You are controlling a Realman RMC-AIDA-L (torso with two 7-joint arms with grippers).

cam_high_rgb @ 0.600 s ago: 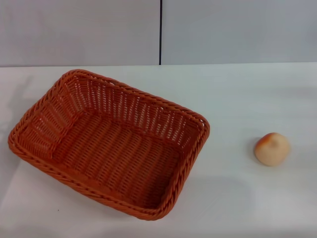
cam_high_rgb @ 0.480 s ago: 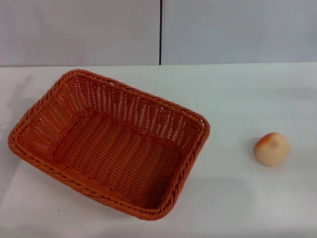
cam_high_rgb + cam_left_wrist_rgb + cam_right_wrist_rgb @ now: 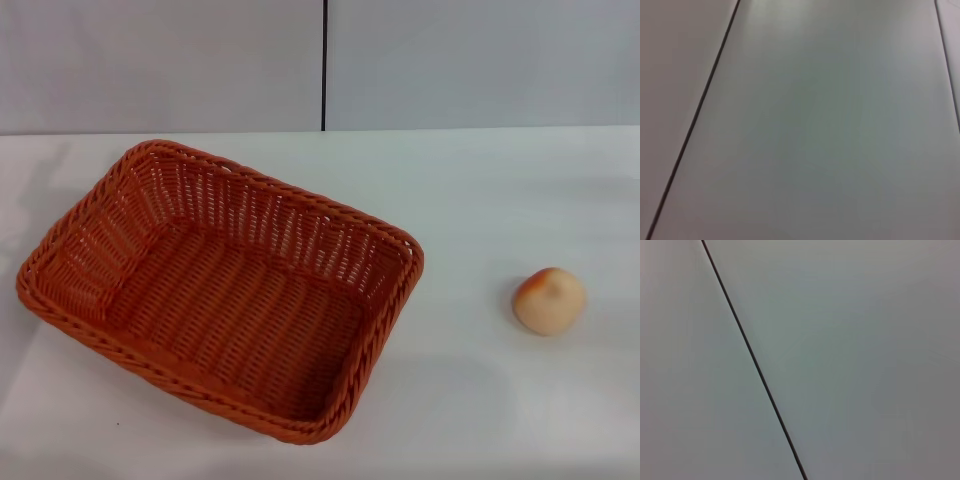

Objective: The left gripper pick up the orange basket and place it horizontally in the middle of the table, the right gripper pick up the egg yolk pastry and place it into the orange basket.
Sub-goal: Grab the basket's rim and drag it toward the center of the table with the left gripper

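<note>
The orange basket (image 3: 220, 290) lies on the white table (image 3: 480, 200), left of centre in the head view, turned at an angle with one corner toward the front. It holds nothing. The egg yolk pastry (image 3: 549, 300) sits alone on the table to the right, well apart from the basket. Neither gripper shows in any view. Both wrist views show only plain grey panels crossed by dark seams.
A grey wall with a vertical dark seam (image 3: 324, 65) stands behind the table's far edge. Bare tabletop lies between the basket and the pastry.
</note>
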